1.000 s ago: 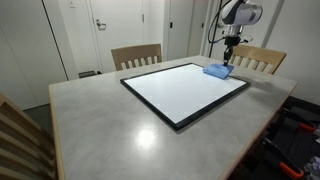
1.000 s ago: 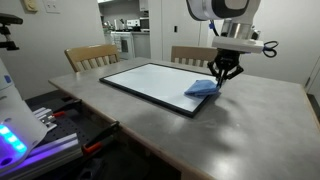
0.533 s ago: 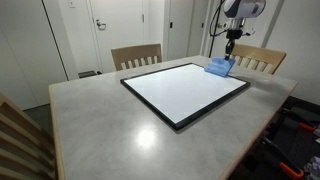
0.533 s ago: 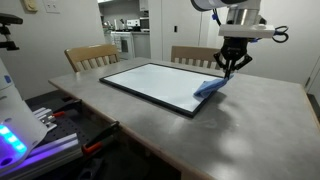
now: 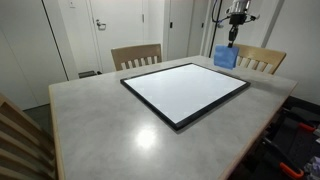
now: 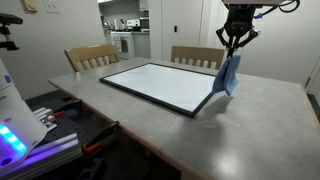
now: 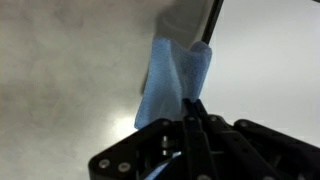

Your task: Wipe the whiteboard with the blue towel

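The whiteboard lies flat on the grey table, glossy white with a thin black frame; it shows in both exterior views. My gripper is shut on the blue towel and holds it hanging in the air above the board's far corner. In an exterior view the gripper pinches the towel's top and the towel dangles limp. In the wrist view the shut gripper grips the towel, with the board's corner beyond it.
Wooden chairs stand behind the grey table. Another chair back is at the near corner. A cart with equipment stands beside the table. White doors line the back wall.
The gripper has risen from the board with the towel pinched in it. The towel left the board's surface and now hangs free.
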Tool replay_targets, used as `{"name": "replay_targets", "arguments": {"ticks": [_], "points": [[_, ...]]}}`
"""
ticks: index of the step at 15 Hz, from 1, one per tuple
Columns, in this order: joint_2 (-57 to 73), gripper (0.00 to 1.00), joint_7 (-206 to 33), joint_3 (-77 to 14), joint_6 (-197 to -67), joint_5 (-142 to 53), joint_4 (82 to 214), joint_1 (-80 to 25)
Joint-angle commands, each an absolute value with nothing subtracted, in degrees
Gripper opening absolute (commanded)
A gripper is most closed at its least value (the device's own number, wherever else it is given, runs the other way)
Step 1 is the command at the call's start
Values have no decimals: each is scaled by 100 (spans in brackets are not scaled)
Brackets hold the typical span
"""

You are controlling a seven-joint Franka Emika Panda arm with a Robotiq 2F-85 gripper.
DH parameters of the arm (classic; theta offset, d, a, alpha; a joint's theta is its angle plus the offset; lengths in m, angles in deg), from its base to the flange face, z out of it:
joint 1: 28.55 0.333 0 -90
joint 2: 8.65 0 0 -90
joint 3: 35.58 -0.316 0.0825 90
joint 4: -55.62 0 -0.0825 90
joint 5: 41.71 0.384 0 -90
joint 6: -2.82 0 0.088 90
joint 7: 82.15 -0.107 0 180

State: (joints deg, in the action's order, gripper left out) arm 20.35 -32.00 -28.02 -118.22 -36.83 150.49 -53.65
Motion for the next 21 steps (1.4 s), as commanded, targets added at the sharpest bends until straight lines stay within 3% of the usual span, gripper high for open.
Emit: {"name": "replay_targets", "arguments": {"ticks": [1,15,21], "points": [[2079,1,-3212,-2775,-11303,-3649,14591,-5423],[3868,1,-2853,-3151,-10982,-3693,12445,-5436],[4239,1,-2967,-3472,-10018,-3187,11903,-5599]]}}
